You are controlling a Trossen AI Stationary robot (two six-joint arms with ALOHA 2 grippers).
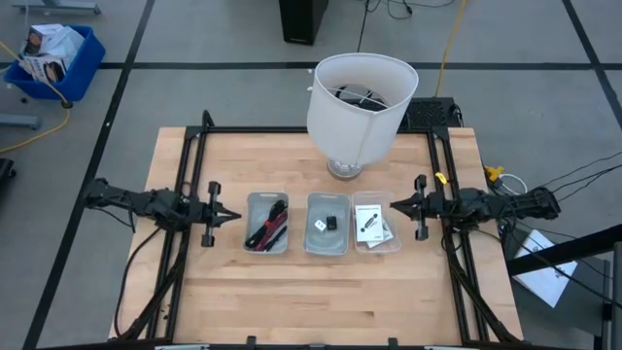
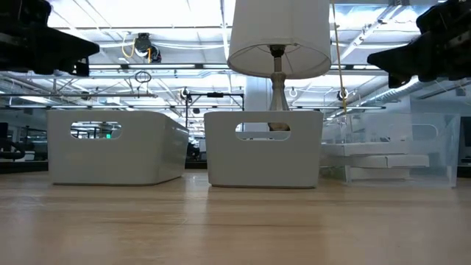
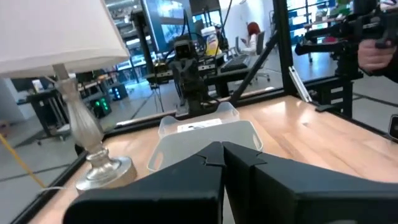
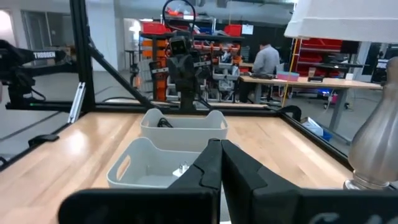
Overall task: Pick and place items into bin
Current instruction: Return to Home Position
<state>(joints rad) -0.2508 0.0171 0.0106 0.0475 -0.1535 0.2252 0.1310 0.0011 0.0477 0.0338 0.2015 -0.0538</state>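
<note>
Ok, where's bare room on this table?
Bare: the wooden table's front strip before the three small plastic bins, and the back corner left of the white-shaded lamp. Crowded: the bin row between left gripper and right gripper.

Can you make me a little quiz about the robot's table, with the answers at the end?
1. True or false: the left gripper and the right gripper are both shut and hold nothing.
2. Which bin holds the red and black cables? A: left. B: middle. C: right.
3. Fill in: the white packets lie in the ____ bin.
Key: 1 true. 2 A, the left bin. 3 right: they lie in the clear right bin, next to the right gripper.
</note>
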